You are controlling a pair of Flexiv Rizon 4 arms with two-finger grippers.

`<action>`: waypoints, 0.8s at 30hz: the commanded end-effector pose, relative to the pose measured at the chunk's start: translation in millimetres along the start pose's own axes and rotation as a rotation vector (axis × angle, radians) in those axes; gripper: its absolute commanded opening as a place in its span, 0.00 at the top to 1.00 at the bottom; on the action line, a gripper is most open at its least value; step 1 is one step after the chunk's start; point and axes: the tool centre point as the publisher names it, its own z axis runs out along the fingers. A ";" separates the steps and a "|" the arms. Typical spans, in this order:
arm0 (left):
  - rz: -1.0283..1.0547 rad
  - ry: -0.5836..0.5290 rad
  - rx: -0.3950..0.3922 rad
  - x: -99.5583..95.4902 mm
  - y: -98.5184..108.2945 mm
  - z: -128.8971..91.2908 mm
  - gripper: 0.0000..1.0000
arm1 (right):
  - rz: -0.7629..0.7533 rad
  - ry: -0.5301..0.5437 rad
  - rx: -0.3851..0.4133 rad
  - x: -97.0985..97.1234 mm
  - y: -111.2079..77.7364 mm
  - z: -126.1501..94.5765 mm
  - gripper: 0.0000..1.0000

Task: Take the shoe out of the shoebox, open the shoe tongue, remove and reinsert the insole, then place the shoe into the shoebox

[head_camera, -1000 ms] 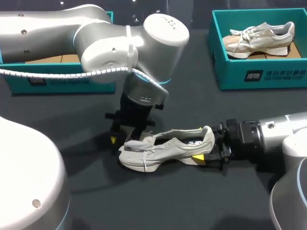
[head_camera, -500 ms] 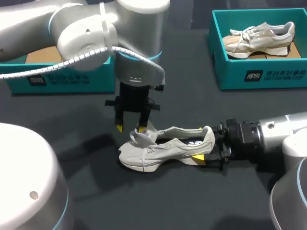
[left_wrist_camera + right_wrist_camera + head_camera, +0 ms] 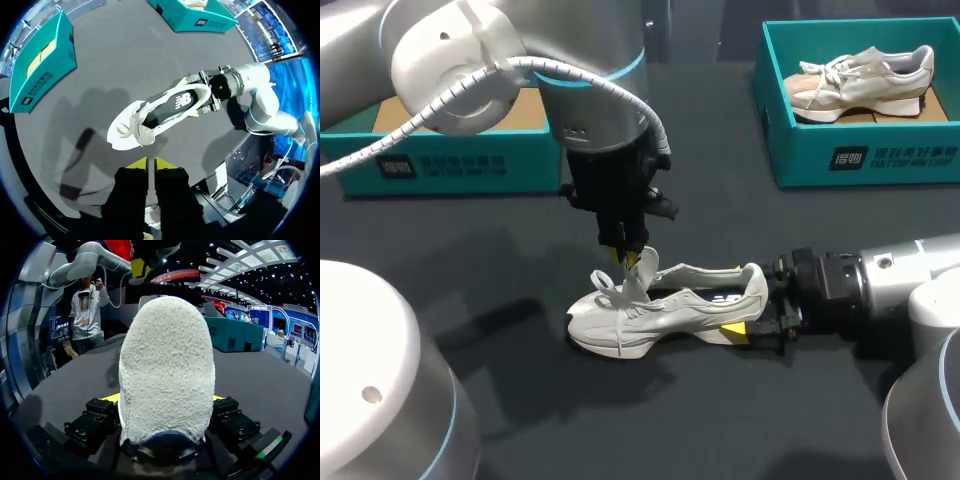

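My left gripper, fingers pinched together and empty, hung just above the pale grey sneaker, at its raised tongue. My right gripper clamped the heel at the far end.

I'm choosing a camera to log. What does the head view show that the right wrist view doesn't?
Only the head view: the light grey sneaker's full length, with laces and raised tongue, and a beige sneaker inside the teal cardboard shoebox. Only the right wrist view: the fuzzy heel close up, filling the space between the right tool's fingers. Both: that sneaker on the dark table, gripped at the heel by the right tool.
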 end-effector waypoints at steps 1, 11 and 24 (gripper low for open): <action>0.332 0.106 -0.090 -4.9 -1.9 -0.4 1.00 | 0.000 0.001 0.003 0.2 -0.4 1.5 1.00; 0.433 0.117 -0.030 0.8 -8.3 -5.8 1.00 | 0.000 0.001 0.003 0.2 -0.4 1.5 1.00; 0.794 0.096 0.097 38.1 -28.2 1.9 1.00 | 0.000 0.001 0.003 0.2 -0.4 1.5 1.00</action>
